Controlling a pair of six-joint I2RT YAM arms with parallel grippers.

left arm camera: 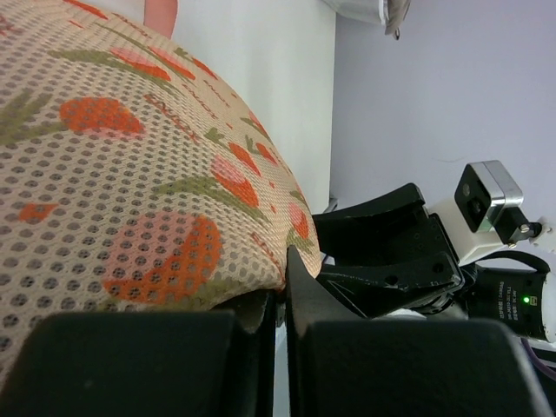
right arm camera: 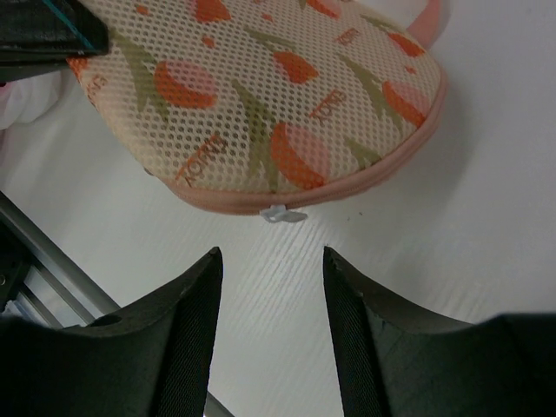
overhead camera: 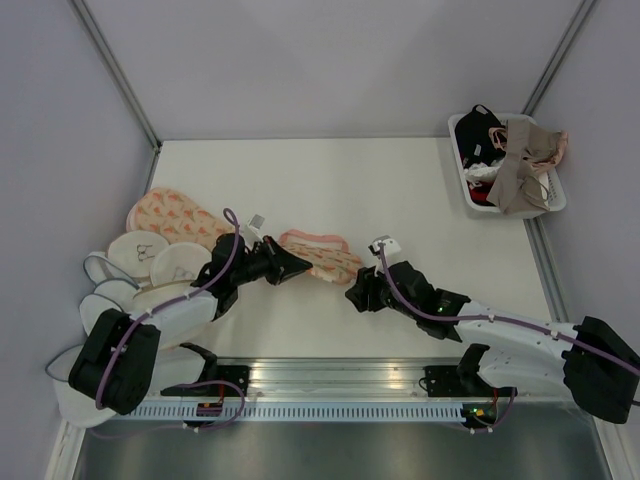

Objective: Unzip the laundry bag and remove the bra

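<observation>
The laundry bag (overhead camera: 322,253) is held up off the table, mid-table, peach mesh with an orange-red print and pink trim. My left gripper (overhead camera: 297,266) is shut on its left end; in the left wrist view the fingers (left arm camera: 282,291) pinch the bag's edge (left arm camera: 156,191). My right gripper (overhead camera: 357,293) stands open just short of the bag's near right edge. In the right wrist view its fingers (right arm camera: 271,261) straddle bare table, with the white zipper pull (right arm camera: 282,214) on the bag's (right arm camera: 261,95) pink rim just ahead of them. The bra is out of view.
A white basket (overhead camera: 557,197) with a beige bra and dark garments stands at the back right. Several round white mesh pouches (overhead camera: 140,255) and a second printed pouch (overhead camera: 175,218) are stacked at the left. A metal rail (overhead camera: 330,375) runs along the near edge.
</observation>
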